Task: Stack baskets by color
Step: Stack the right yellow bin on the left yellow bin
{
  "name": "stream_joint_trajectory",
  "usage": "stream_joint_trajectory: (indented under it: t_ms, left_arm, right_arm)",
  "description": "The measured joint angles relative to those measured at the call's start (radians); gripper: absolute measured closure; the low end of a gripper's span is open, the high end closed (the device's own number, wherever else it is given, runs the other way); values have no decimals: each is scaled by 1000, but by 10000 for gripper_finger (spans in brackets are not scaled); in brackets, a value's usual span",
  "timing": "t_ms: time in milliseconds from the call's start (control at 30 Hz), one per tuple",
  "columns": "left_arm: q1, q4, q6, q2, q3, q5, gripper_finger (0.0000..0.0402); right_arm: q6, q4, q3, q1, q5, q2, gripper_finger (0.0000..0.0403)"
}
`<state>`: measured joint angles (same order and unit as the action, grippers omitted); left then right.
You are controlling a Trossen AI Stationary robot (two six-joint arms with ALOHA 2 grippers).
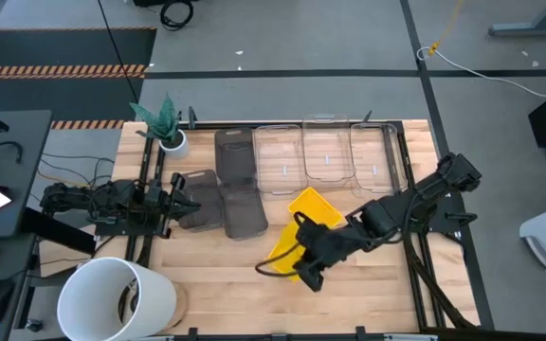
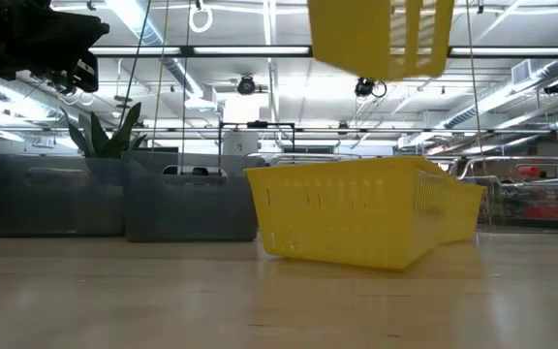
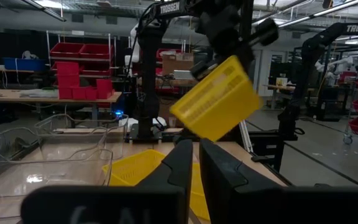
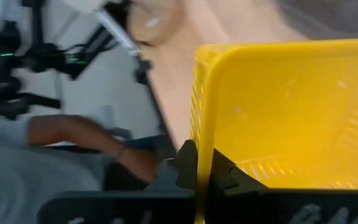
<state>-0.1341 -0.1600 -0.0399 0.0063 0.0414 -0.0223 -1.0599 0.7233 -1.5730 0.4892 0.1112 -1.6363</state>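
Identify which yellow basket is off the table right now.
The yellow basket clamped by its rim in the right gripper hangs in the air, tilted. The other yellow baskets rest on the table below it.

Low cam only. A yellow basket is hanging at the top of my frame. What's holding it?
Observer: The right gripper. It is shut on the rim of the yellow basket.
Operator: Where's the left arm?
Observer: The left gripper is at the table's left side, next to the grey baskets.
Operator: Any clear baskets? I can't make them out.
Observer: Three clear baskets lie side by side along the far edge, right of the grey ones.
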Motion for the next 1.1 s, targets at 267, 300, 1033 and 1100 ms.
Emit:
stream_joint_trajectory:
  t_ms: [267,300,1033,1100]
  left_arm:
    - [0,0,0,0,0,0,368]
    - [0,2,0,0,0,0,367]
    - [0,0,0,0,0,0,364]
    - [0,0,0,0,0,0,363]
  right_arm:
    - [69,6,-1,-86,-189,-112,400]
    - [74,4,-1,-96,-226,-135,400]
    - [116,486,-412,-140,-298,-528,397]
    - [110,490,-412,-143,-308,-551,396]
